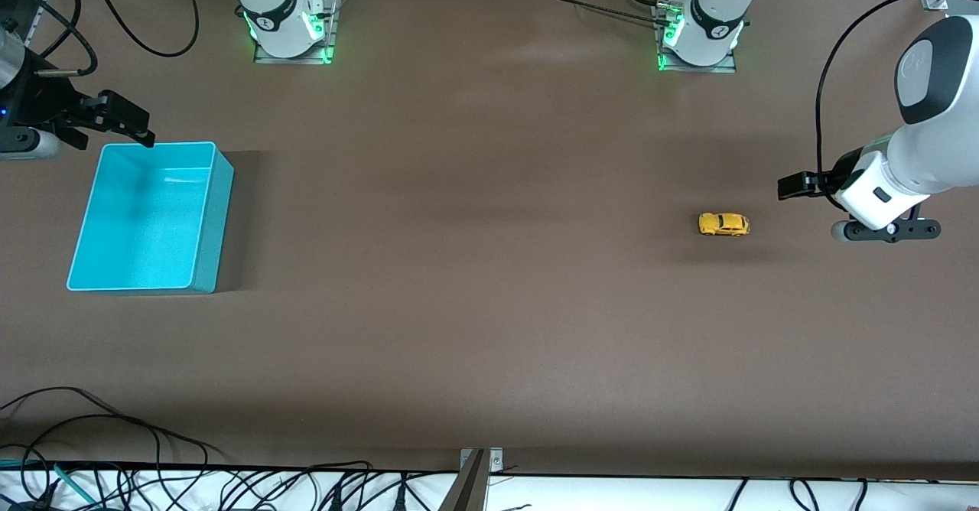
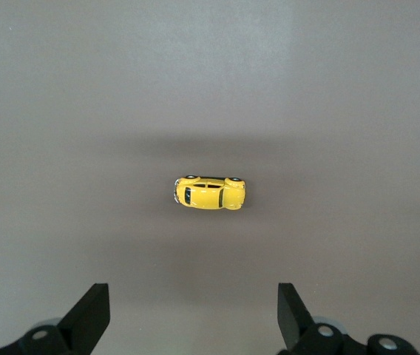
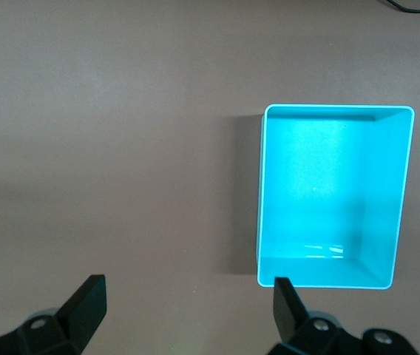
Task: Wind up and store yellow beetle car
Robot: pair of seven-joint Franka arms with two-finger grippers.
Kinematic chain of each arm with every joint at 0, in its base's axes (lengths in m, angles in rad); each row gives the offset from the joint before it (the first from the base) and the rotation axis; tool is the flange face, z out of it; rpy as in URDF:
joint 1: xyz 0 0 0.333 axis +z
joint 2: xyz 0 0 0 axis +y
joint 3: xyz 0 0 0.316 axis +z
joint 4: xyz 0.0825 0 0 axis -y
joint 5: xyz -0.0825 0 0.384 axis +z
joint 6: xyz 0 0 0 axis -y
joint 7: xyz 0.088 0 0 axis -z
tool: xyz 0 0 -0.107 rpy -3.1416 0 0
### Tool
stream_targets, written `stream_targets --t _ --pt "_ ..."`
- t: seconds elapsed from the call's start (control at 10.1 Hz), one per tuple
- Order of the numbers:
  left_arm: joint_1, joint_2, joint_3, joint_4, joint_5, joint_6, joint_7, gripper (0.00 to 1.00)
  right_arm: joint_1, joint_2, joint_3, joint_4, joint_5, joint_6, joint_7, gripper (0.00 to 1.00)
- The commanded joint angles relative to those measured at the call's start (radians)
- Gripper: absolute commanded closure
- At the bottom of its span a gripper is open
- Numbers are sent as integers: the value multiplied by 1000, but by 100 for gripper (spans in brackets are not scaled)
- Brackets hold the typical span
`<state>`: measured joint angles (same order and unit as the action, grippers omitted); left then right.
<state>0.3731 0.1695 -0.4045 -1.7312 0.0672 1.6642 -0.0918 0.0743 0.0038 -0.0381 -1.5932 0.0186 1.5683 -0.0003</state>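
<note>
Two grippers up, both w/ fingers spread wide, nothing held. Left gripper [image 1: 795, 185] hangs over bare tabletop [image 1: 489, 281] at left arm's end, just beside yellow beetle car [image 1: 723, 224]. In left wrist view, black fingertips [image 2: 92, 314] apart, car [image 2: 210, 192] centred ahead of them, well clear, no contact. Car sits on its wheels on table, alone, well apart from turquoise bin [image 1: 222, 190]. Right gripper [image 1: 122, 122] hovers at right arm's end, over bin's farther rim. Right wrist view: fingertips [image 3: 88, 302] spread, bin [image 3: 262, 192] seen w/ bare floor inside.
</note>
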Motion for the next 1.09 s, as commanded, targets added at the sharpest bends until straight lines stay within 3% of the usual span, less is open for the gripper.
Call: stream_targets --t 0.0,0.99 --pt "-14 13 3 33 -15 -24 -8 0 10 -14 -2 21 0 -39 12 0" --pt "-11 12 4 35 -15 -24 -3 0 2 -7 -23 24 -5 -36 -1 0"
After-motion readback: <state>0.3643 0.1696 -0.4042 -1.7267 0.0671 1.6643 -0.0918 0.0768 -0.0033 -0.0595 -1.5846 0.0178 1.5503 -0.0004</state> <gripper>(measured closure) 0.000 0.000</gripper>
